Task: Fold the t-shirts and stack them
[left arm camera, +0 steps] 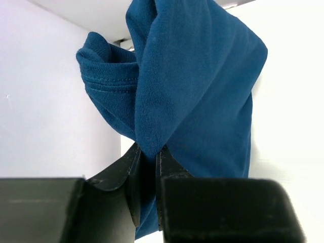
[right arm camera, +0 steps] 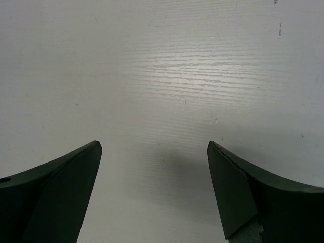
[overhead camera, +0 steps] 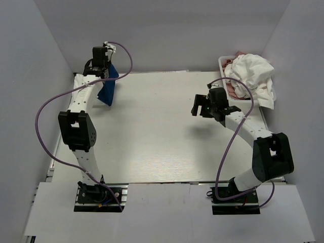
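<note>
Clamped shut in the left tool: a bunched fold of the navy t-shirt, rising ahead of the fingertips and hanging down past them. Spread wide with nothing gripped, the right tool, hovering with white counter straight beneath its tips. Farther out and to the right of that tool, heaped in a white basket: white t-shirt over pink t-shirt.

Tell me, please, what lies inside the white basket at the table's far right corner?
A crumpled white t-shirt heaps over the basket rim, with pink cloth showing beneath it. Anything deeper is covered.
</note>
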Robot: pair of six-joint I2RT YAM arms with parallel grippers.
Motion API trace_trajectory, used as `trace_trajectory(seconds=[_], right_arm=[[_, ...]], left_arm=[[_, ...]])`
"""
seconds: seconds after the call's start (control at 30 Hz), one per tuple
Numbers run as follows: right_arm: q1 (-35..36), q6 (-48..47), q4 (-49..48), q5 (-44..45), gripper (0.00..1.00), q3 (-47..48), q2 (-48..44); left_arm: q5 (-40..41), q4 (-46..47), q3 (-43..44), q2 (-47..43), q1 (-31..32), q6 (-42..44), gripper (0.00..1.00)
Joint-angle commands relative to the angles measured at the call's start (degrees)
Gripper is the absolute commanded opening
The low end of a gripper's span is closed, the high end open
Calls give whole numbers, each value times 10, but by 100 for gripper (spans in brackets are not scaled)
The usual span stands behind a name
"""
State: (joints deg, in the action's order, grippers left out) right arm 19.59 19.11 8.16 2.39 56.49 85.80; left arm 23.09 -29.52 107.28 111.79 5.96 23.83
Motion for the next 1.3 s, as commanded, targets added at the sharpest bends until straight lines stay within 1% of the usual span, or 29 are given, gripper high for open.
trace_trajectory(seconds=[0.0,0.1,0.13,0.2,0.3,0.33,0.4,0.43,0.53,0.6,0.67,0.7,0.73,0.8,0.87,0.93,0.97,1.03,1.07,1.1,1.13,1.17,1.2,1.23,1.27], right_arm=[[-1,3,2,0,90,27,13],[-2,1,8,5,90,39,28],[-2,3,17,5,90,44,38],[-1,0,29,2,90,64,57],[-2,-2,46,6,90,88,64],[-1,-2,47,9,90,87,68],[-2,-6,47,22,90,93,69],[-2,-4,50,23,90,97,74],[-2,-6,54,20,90,104,77],[-2,-6,54,24,90,107,76],[-2,-7,57,31,90,111,80],[-3,-6,61,31,90,116,78],[-2,-4,64,31,90,120,83],[-1,-1,66,19,90,121,82],[1,1,66,10,90,116,70],[0,8,56,14,90,98,38],[-1,11,51,16,90,89,30],[-2,24,33,26,90,61,-1],[-2,26,28,29,90,56,-7],[-1,42,26,28,90,43,-17],[-1,46,17,24,90,27,-30],[-1,57,14,26,90,15,-42],[-2,66,16,30,90,10,-48],[-2,68,15,30,90,-7,-59],[-2,79,19,30,90,-11,-65]], left_arm=[[-12,10,14,-36,-16,-9,0],[-12,48,5,-25,-35,-3,0],[-12,48,5,-4,-46,-3,0],[-12,40,46,26,-54,-3,0],[-2,60,65,63,-72,9,0],[-12,61,83,72,-72,10,0],[-12,67,94,95,-89,23,0],[-22,85,94,100,-89,29,0],[-38,91,114,127,-103,43,0],[-14,97,122,139,-109,49,0],[-14,97,129,151,-123,44,0],[6,108,129,151,-123,38,7],[27,121,129,157,-128,32,97],[41,128,129,163,-128,25,100],[42,119,134,163,-128,19,100],[42,105,134,150,-123,-8,100],[35,95,148,144,-117,-19,100],[29,72,164,134,-111,-69,100],[2,24,192,126,-111,-93,100],[-20,-4,208,126,-111,-122,100],[-41,-32,220,112,-111,-184,100],[-98,-75,225,101,-111,-207,100],[-126,-88,210,87,-111,-229,100],[-168,-94,189,69,-106,-294,100],[-200,-94,128,23,-106,-322,100]])
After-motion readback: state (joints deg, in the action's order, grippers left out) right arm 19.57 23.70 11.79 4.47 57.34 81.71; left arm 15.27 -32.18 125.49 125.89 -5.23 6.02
